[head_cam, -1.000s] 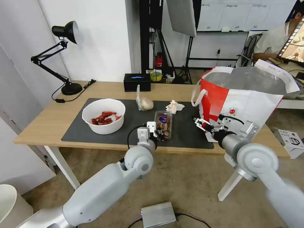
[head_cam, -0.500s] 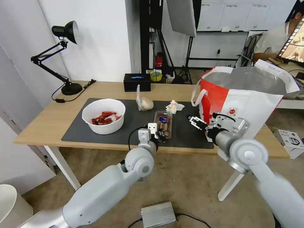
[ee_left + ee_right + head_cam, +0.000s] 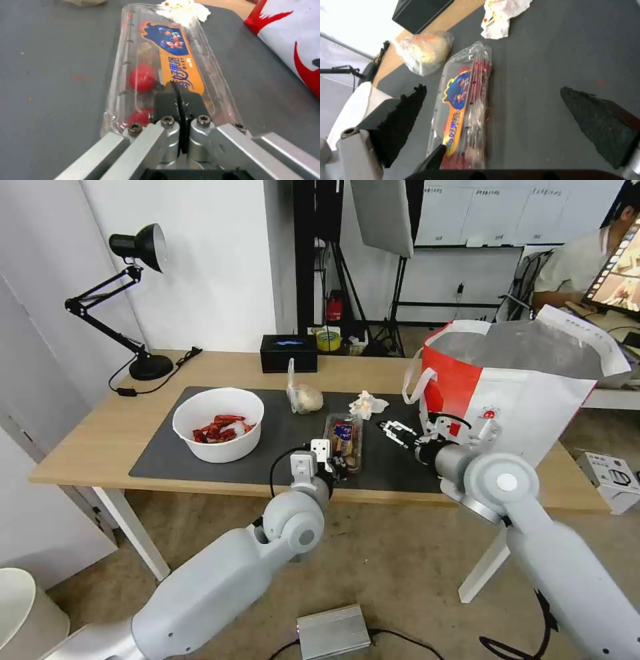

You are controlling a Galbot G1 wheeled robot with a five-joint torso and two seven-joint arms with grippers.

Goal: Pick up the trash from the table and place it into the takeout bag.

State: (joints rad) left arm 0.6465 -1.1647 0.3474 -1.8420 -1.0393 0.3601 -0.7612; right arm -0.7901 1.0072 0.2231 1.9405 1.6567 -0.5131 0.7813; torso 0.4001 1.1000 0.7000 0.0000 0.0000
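Tray (image 3: 344, 441) of clear plastic, long axis running away from robot, near end pinched in closed left tool (image 3: 331, 460), right tool (image 3: 393, 431) spread wide, empty, beside it, tray contents hard to make out.

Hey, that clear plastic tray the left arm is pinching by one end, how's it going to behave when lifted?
The clear plastic tray looks thin, so it will probably flex and sag beyond the left gripper. It is not empty, but likely light. The red bits inside may slide if it tilts.
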